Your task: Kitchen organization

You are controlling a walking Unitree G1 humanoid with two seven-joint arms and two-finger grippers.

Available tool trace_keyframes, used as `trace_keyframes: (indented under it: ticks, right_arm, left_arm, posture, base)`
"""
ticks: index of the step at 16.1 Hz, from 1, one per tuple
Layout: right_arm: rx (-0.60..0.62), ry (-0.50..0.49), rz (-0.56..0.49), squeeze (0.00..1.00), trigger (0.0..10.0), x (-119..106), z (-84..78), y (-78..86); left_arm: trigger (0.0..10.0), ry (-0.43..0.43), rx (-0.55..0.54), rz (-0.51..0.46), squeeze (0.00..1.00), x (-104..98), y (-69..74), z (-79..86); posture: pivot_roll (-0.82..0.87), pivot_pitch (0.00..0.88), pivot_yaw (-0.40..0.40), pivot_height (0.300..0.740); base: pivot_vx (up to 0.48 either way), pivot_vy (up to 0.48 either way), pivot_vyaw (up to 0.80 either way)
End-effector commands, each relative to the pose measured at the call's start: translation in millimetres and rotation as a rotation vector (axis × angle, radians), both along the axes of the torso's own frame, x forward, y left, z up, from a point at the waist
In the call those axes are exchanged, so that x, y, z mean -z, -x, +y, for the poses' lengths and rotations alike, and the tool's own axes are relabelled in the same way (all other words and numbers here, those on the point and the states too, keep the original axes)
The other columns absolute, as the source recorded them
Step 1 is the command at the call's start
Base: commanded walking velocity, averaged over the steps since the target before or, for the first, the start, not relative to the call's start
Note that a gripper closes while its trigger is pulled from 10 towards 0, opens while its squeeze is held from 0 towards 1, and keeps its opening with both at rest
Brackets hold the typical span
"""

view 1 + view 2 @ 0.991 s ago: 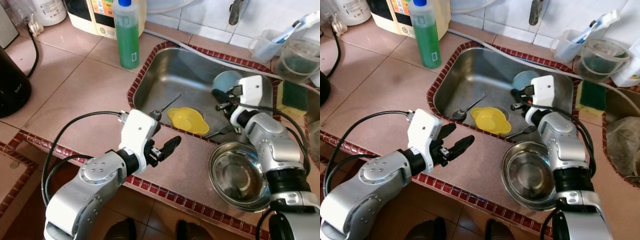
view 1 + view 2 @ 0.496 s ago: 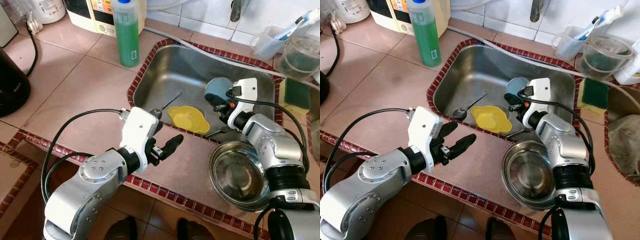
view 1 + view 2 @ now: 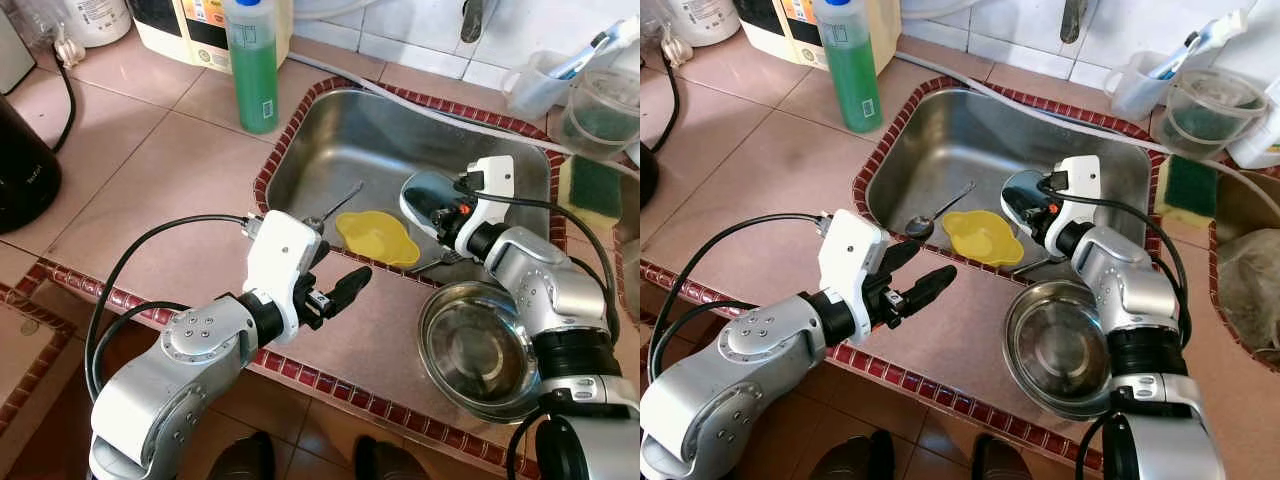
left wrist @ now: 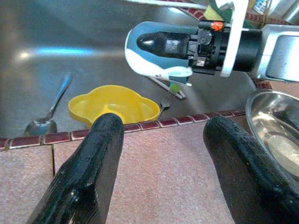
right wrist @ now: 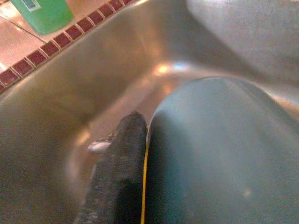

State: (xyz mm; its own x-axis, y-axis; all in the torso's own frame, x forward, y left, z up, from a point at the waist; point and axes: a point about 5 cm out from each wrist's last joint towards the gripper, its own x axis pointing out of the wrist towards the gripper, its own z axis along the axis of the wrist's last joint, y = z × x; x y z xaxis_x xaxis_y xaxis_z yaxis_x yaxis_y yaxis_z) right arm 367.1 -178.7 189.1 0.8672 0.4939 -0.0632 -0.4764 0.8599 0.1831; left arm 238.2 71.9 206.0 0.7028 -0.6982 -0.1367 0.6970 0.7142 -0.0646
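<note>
Blue-and-white bowl is tipped up over the sink, clamped in the right gripper. Yellow dish, spoon and fork crowd the basin below; steel bowl sits on the counter edge beside. Left gripper hovers over bare counter, fingers apart.

The pink counter left of the sink lies open, bounded at the back by the green soap bottle and at the far left by a black appliance. Inside the sink, the back left corner is bare steel; the front holds a spoon, a yellow funnel-like dish and a fork, while the right gripper with its blue bowl fills the right half. A steel bowl blocks the counter strip at front right. The left gripper hangs over the front edge, fingers spread.
</note>
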Motion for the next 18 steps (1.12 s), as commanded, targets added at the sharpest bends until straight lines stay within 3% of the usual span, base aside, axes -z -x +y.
trace_keyframes:
  ticks: [1, 18]
  right_arm:
    - [-0.008, -0.007, -0.012, 1.00, 10.0, -6, -2.3, -1.6]
    - [-0.086, -0.048, -0.035, 1.00, 10.0, -17, 12.5, -7.0]
  left_arm:
    - [10.0, 0.005, 0.013, -0.002, 0.00, -2, 2.9, -2.6]
    - [10.0, 0.030, -0.009, -0.005, 0.00, -3, 2.2, -5.2]
  posture:
    - [0.00, 0.284, -0.046, 0.740]
    - [0.01, 0.250, -0.070, 0.740]
  base:
    - [0.000, 0.000, 0.00]
    - [0.000, 0.000, 0.00]
